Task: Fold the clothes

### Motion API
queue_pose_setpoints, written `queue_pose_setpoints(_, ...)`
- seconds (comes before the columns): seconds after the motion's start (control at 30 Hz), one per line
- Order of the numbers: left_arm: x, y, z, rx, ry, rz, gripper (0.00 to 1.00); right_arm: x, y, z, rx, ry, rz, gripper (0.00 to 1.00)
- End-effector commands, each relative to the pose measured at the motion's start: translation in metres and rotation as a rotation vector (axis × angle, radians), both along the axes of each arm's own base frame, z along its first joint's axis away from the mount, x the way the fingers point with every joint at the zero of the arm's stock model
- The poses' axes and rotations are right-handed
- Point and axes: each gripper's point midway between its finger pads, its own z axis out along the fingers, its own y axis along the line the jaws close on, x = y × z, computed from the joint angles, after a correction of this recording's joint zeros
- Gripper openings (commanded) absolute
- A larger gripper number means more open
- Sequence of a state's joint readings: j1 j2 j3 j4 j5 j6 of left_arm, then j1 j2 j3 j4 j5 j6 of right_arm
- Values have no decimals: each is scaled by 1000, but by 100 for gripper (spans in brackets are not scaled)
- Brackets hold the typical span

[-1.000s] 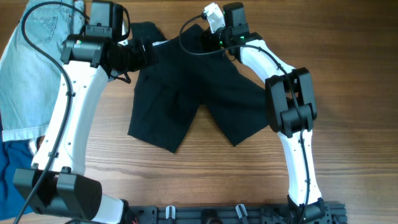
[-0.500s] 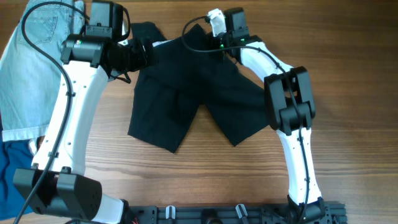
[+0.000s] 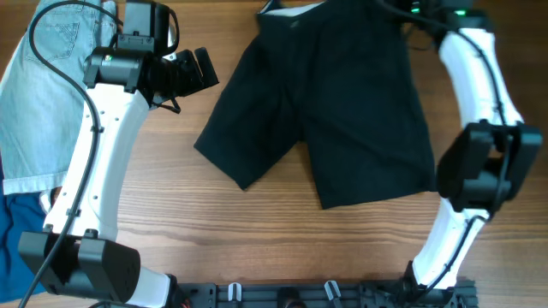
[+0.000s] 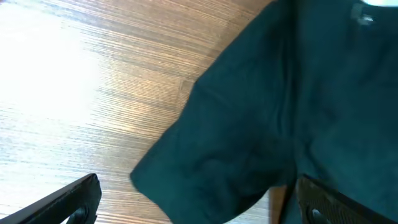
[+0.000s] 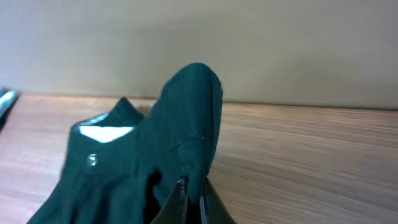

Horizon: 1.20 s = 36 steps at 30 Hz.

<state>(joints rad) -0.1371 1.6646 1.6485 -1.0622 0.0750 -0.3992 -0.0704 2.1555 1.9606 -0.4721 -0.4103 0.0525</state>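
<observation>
The black shorts (image 3: 342, 111) lie spread on the wooden table, waistband at the far edge and both legs pointing toward the front. My right gripper (image 3: 409, 7) at the top edge is shut on the right end of the waistband. In the right wrist view, its fingers (image 5: 194, 202) pinch a raised fold of the shorts (image 5: 180, 124), with the whitish lining (image 5: 106, 132) and a small button (image 5: 92, 160) to the left. My left gripper (image 3: 202, 70) stands open just left of the shorts, apart from them. The left leg's hem (image 4: 249, 143) lies ahead of the left gripper (image 4: 199, 208).
Light-blue denim shorts (image 3: 43, 94) cover the table's far left. A bright blue cloth (image 3: 15, 244) lies at the front left corner. Bare wood shows in front of the shorts and to their right. A pale wall (image 5: 249, 43) rises behind the table's far edge.
My right gripper has shut on the waistband and swung right and back, dragging the shorts right and away from the left gripper. The left arm has stayed put.
</observation>
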Motion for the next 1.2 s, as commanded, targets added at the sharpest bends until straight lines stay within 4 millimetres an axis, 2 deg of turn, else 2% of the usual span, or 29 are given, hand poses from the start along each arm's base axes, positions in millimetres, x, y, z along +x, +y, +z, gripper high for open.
queue_pose_setpoints(0.0,3,2,-1,6,-3,12,100,-7,-34,-10,42,83,-119,4)
queue_pose_setpoints(0.2,4,2,-1,5,-6,12,100,-30,-102,-35,52,231,-342,4)
queue_pose_setpoints(0.3,6,2,0,4,-14,12,100,-37,-119,-41,17,259,-394,5)
queue_pose_setpoints(0.33,6,2,0,4,-15,12,100,-37,-122,-41,8,257,-400,23)
queue_pose_setpoints(0.37,6,2,1,3,-17,12,100,-37,-122,-41,-7,249,-389,75)
queue_pose_setpoints(0.43,7,2,1,3,-19,12,100,-37,-122,-41,-25,245,-367,100)
queue_pose_setpoints(0.5,7,2,1,5,-19,9,100,-42,-115,-37,-10,256,-339,100)
queue_pose_setpoints(0.57,7,3,1,12,-20,12,100,-51,-102,-21,4,246,-262,100)
queue_pose_setpoints(0.6,8,3,1,12,-23,12,100,-65,-97,-6,14,260,-255,100)
queue_pose_setpoints(0.67,9,3,2,14,-31,10,100,-93,-90,7,23,326,-257,100)
queue_pose_setpoints(0.8,14,4,5,15,-54,16,100,-174,-76,2,45,620,-298,100)
queue_pose_setpoints(0.87,17,4,7,13,-70,16,100,-202,-73,4,48,712,-320,100)
queue_pose_setpoints(0.93,19,4,8,12,-77,16,100,-227,-78,14,17,761,-394,100)
queue_pose_setpoints(1.0,19,4,8,11,-76,16,100,-260,-90,29,-45,789,-512,100)
queue_pose_setpoints(1.07,19,4,8,11,-77,16,100,-284,-101,35,-91,784,-623,100)
queue_pose_setpoints(1.17,21,3,9,11,-85,16,100,-306,-98,17,-86,774,-651,100)
